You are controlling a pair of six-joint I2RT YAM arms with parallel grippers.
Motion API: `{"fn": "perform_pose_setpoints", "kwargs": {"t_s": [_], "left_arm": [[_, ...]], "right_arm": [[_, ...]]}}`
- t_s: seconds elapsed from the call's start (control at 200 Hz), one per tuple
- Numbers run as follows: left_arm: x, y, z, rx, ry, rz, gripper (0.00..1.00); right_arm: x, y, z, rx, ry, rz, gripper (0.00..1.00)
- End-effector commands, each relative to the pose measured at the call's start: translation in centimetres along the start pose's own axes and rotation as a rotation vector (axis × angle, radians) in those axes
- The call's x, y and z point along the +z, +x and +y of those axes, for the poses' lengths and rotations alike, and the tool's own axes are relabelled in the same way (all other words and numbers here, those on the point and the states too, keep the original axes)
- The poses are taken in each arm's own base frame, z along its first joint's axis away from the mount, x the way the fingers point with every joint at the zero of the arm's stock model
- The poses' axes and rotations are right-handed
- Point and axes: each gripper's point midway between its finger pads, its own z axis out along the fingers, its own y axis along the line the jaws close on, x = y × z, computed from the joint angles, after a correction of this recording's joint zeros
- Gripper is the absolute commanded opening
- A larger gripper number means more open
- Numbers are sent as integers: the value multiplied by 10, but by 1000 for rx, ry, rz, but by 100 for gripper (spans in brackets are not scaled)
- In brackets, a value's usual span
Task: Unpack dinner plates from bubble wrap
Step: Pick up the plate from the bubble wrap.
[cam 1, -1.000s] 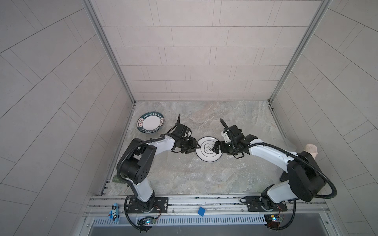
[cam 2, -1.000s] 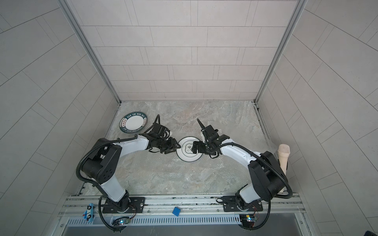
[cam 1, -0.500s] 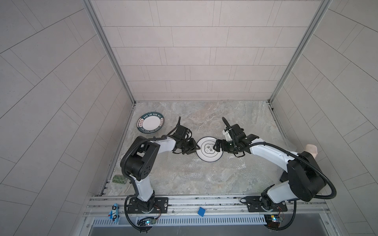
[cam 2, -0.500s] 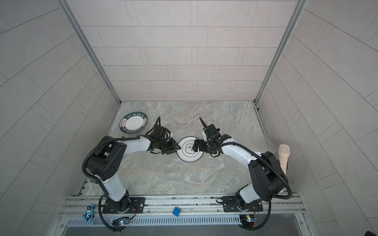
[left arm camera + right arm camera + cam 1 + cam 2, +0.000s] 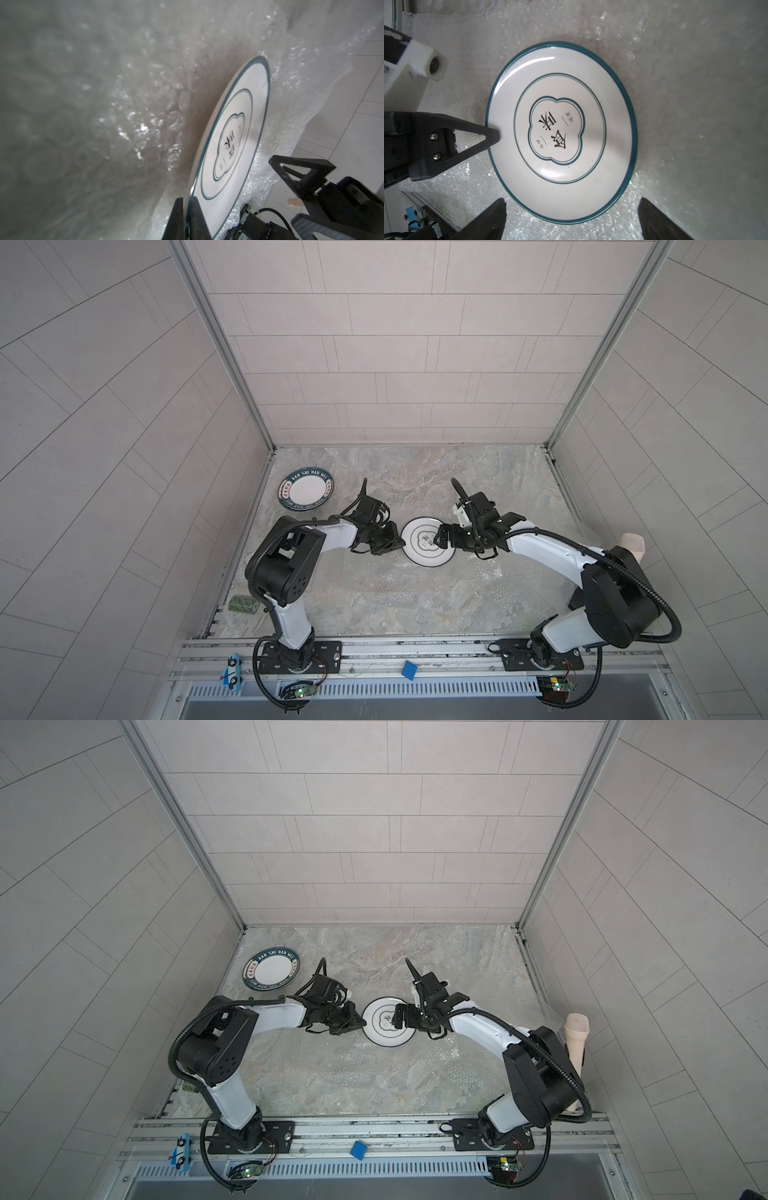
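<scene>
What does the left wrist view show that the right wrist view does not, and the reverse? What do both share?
Only the left wrist view: the left gripper closed on the rim of the plate, one finger on each face, and a small pinkish object far off. Only the right wrist view: the whole plate face. Both: the teal-rimmed plate, the bubble wrap under it, the left gripper at its rim, and the right gripper open, holding nothing.

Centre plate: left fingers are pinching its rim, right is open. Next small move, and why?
Probably lift the left gripper slightly, tilting the plate off the bubble wrap: its fingers are shut on the rim, the plate lies uncovered, and the right gripper hangs open nearby.
</scene>
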Motion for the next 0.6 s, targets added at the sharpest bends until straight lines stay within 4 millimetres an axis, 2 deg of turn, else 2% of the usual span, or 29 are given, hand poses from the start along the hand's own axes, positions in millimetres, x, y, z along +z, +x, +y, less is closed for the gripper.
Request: {"fn": "perform_pose_setpoints", "kwargs": {"t_s": [0.0, 0.205, 0.345, 0.485, 0.59], "left_arm": [[-6, 3, -5, -11, 9, -12, 4], [-21, 5, -29, 1, 89, -23, 0], [-41, 12, -48, 18, 154, -41, 0], [-75, 14, -65, 33, 203, -119, 0], [-112, -3, -63, -18, 231, -235, 0]], "right_arm": [[-10, -10, 1, -8, 13, -18, 100], [-39, -41, 10, -1, -41, -83, 100], [-64, -66, 13, 16, -76, -152, 100], [-78, -86, 14, 9, -72, -191, 100], [-85, -95, 21, -4, -96, -216, 100]]}}
